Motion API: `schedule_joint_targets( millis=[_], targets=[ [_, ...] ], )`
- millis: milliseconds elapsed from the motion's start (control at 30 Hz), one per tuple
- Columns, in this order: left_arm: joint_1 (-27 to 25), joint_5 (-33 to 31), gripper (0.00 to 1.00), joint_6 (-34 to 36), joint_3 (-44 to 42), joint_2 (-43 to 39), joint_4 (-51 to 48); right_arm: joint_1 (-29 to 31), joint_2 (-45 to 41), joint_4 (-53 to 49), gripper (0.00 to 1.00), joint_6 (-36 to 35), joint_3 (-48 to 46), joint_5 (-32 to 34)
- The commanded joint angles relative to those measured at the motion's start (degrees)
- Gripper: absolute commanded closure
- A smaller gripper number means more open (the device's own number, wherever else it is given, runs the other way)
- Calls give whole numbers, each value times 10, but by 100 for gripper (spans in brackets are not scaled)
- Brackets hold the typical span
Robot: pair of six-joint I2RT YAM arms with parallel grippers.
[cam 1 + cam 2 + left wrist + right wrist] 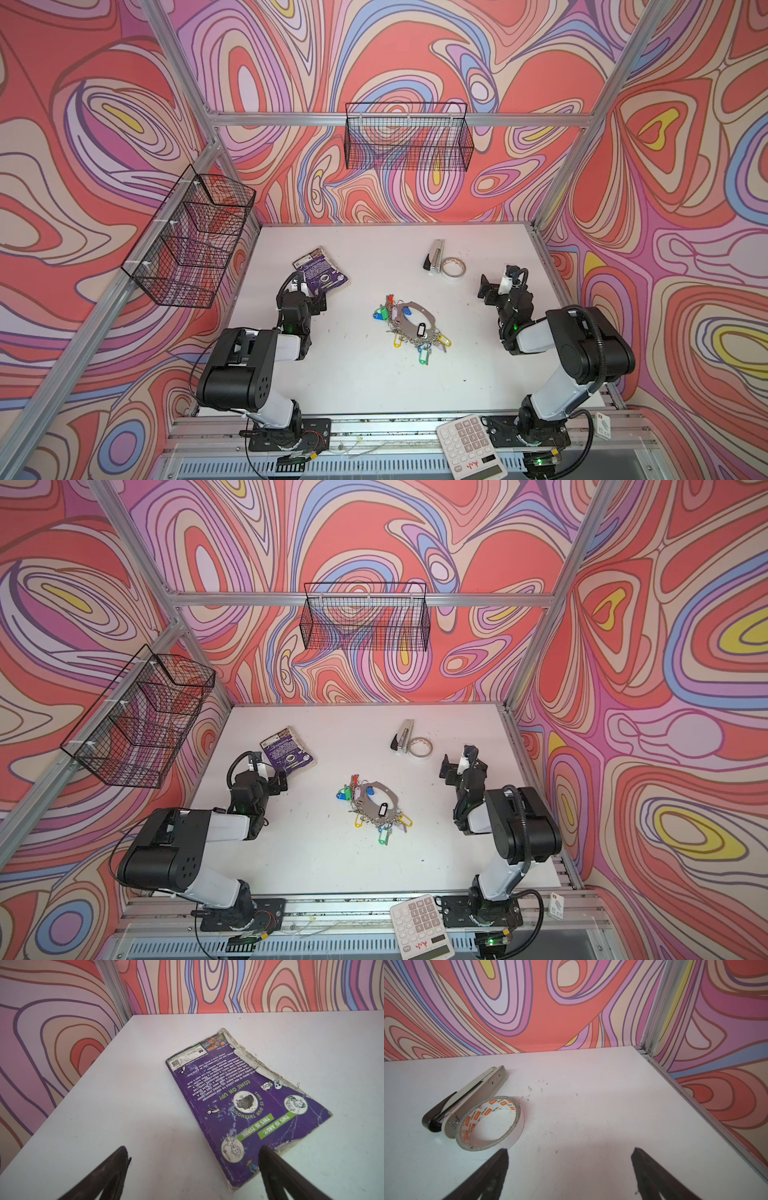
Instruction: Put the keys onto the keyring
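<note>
In both top views only: keyring (405, 327)

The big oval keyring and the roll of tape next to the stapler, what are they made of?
The keyring looks like flat metal: dull grey with a faint shine and thin edges. The tape seems to be a whitish strip wound on a card core with orange printing inside, and its rim looks rough. Whether the strip is paper or plastic, I cannot tell.
</note>
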Motion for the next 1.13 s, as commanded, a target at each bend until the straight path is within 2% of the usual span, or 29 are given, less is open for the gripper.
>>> schedule_joint_targets(
  millis=[0, 1100],
  targets=[
    [0, 2, 0, 3, 1, -1, 1, 4, 5, 6, 2, -6, -1, 1],
    [-1, 2, 0, 3, 1, -1, 1, 4, 5, 8, 2, -6, -2, -4]
  ],
)
